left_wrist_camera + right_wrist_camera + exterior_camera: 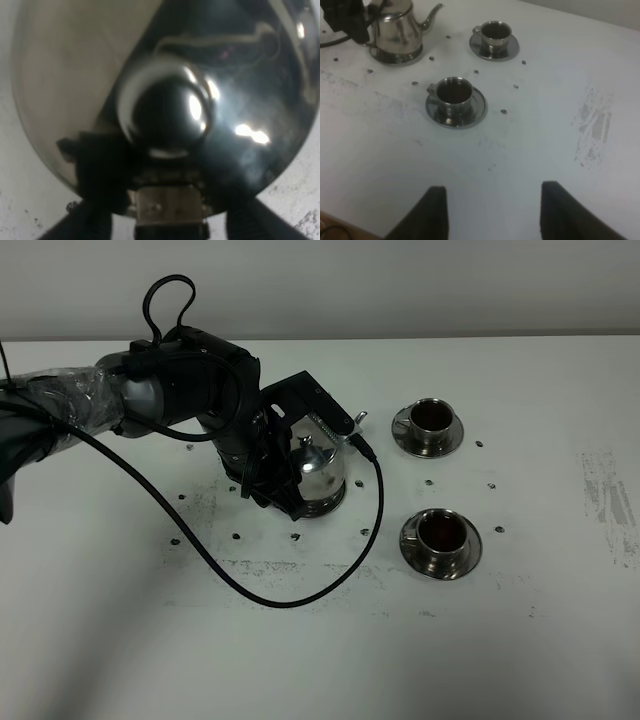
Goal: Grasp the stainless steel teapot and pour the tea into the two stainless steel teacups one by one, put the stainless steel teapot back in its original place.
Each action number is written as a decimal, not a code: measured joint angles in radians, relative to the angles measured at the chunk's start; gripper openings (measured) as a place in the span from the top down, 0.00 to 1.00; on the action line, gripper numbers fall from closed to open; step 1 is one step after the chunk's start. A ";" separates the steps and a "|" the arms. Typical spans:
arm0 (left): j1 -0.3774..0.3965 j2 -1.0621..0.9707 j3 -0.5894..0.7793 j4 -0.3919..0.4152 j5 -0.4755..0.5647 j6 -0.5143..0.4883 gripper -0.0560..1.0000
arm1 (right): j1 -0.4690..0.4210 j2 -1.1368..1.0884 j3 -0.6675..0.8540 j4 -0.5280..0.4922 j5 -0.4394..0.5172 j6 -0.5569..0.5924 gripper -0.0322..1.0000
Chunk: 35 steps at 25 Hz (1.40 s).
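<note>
The stainless steel teapot (322, 470) stands upright on its shallow steel dish (330, 508) left of the middle of the table, with its spout pointing right. My left gripper (283, 468) is at the pot's handle side. In the left wrist view the pot (75, 75) fills the frame. There my gripper (170, 222) has its jaws spread to either side of the handle base, apart from it. Two steel teacups on saucers, one far (430, 420) and one near (441, 533), hold dark tea. My right gripper (492, 210) is open and empty over bare table, short of the near cup (454, 95).
A black cable (300, 595) loops across the table in front of the teapot. Small dark marks (428, 482) dot the table around the pot and cups. A scuffed patch (610, 500) lies at the right. The far cup (494, 32) and the teapot (395, 30) show in the right wrist view.
</note>
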 joint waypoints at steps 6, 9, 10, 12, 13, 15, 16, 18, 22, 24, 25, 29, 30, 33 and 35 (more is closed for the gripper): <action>0.000 -0.022 0.000 -0.004 0.017 0.000 0.39 | 0.000 0.000 0.000 0.000 0.000 0.000 0.57; 0.000 -0.063 0.000 -0.006 0.061 -0.001 0.39 | 0.000 0.000 0.000 0.000 0.000 0.000 0.57; 0.000 -0.083 0.000 -0.006 0.081 -0.001 0.38 | 0.000 0.000 0.000 0.000 0.000 0.000 0.57; 0.000 -0.122 0.000 -0.006 0.119 -0.005 0.39 | 0.000 0.000 0.000 0.000 0.000 0.000 0.57; 0.000 -0.145 0.001 -0.006 0.131 -0.011 0.39 | 0.000 0.000 0.000 0.000 0.000 0.000 0.57; 0.000 -0.205 0.025 -0.005 0.135 -0.026 0.39 | 0.000 0.000 0.000 0.000 0.000 0.000 0.57; 0.000 -0.235 0.045 -0.005 0.135 -0.035 0.39 | 0.000 0.000 0.000 0.000 0.000 0.000 0.57; 0.000 -0.315 0.104 -0.004 0.125 -0.052 0.39 | 0.000 0.000 0.000 0.000 0.000 0.000 0.57; 0.013 -0.492 0.218 -0.004 0.122 -0.136 0.41 | 0.000 0.000 0.000 0.000 0.000 0.000 0.57; 0.025 -0.581 0.249 -0.002 0.128 -0.184 0.42 | 0.000 0.000 0.000 0.000 0.000 0.000 0.57; 0.030 -0.626 0.255 -0.001 0.132 -0.194 0.43 | 0.000 0.000 0.000 0.000 0.000 0.000 0.57; 0.030 -0.764 0.260 -0.002 0.140 -0.203 0.45 | 0.000 0.000 0.000 0.000 0.000 0.000 0.57; 0.030 -0.786 0.260 -0.002 0.150 -0.203 0.45 | 0.000 0.000 0.000 0.000 0.000 0.000 0.57; 0.030 -0.832 0.261 -0.002 0.193 -0.208 0.45 | 0.000 0.000 0.000 0.000 0.000 0.000 0.57; 0.042 -0.858 0.261 -0.004 0.239 -0.228 0.45 | 0.000 0.000 0.000 0.000 0.000 0.000 0.57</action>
